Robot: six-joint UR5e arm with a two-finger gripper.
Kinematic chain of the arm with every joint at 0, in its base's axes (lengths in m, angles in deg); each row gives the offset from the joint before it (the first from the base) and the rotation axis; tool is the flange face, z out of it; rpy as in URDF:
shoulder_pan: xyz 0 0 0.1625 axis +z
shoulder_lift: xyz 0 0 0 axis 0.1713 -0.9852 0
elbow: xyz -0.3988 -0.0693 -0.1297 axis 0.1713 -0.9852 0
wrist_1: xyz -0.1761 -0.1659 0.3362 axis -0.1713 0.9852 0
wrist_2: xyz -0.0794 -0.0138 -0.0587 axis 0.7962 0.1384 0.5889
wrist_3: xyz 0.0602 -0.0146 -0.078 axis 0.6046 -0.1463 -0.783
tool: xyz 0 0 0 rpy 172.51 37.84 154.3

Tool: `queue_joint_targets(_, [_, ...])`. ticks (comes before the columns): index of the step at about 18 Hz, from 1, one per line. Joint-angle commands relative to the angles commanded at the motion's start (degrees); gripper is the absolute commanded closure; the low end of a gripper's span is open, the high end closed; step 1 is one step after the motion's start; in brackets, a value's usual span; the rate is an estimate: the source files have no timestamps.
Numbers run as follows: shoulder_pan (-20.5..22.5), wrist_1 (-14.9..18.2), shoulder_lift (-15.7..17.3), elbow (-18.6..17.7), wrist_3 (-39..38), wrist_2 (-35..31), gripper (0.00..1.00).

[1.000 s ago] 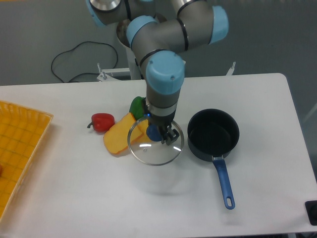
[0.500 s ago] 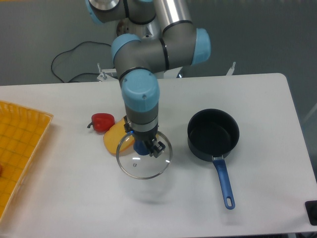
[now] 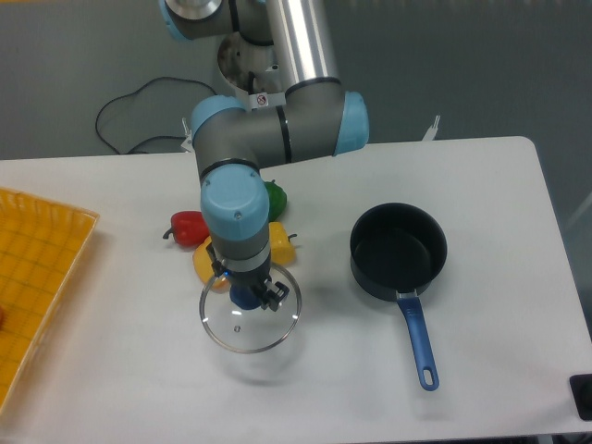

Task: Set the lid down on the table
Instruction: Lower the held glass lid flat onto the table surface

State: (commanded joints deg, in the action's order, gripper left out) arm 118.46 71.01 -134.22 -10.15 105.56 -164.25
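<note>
The lid (image 3: pixel 245 324) is a round clear glass disc with a thin metal rim and a blue knob. My gripper (image 3: pixel 252 295) is shut on the knob and holds the lid well above the white table (image 3: pixel 139 370), left of the middle. A faint shadow lies on the table under the lid. The lid's near edge hangs slightly lower than the far edge.
A dark saucepan (image 3: pixel 398 250) with a blue handle (image 3: pixel 418 342) stands to the right. A red pepper (image 3: pixel 188 227), a yellow pepper (image 3: pixel 211 261) and a green pepper (image 3: pixel 275 199) lie behind the lid. A yellow grid tray (image 3: pixel 37 277) sits at the left edge.
The arm has carried the lid leftwards and towards the front, away from the saucepan, and lower towards the table. The green pepper has come back into sight.
</note>
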Motion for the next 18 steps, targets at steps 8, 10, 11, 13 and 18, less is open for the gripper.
queue_joint_targets(8, [-1.3,-2.8,-2.1,0.0,-8.0,0.3,0.56])
queue_joint_targets(10, [-1.4,-3.0,-2.2,0.0,-9.3,0.2,0.56])
queue_joint_targets(11, [-1.4,-2.9,-2.2,-0.1,-9.3,0.2,0.56])
queue_joint_targets(13, [-1.4,-3.0,-2.6,-0.1,-9.4,0.2,0.55])
queue_joint_targets(18, [-2.2,-3.0,-4.0,0.0,-9.4,-0.1,0.55])
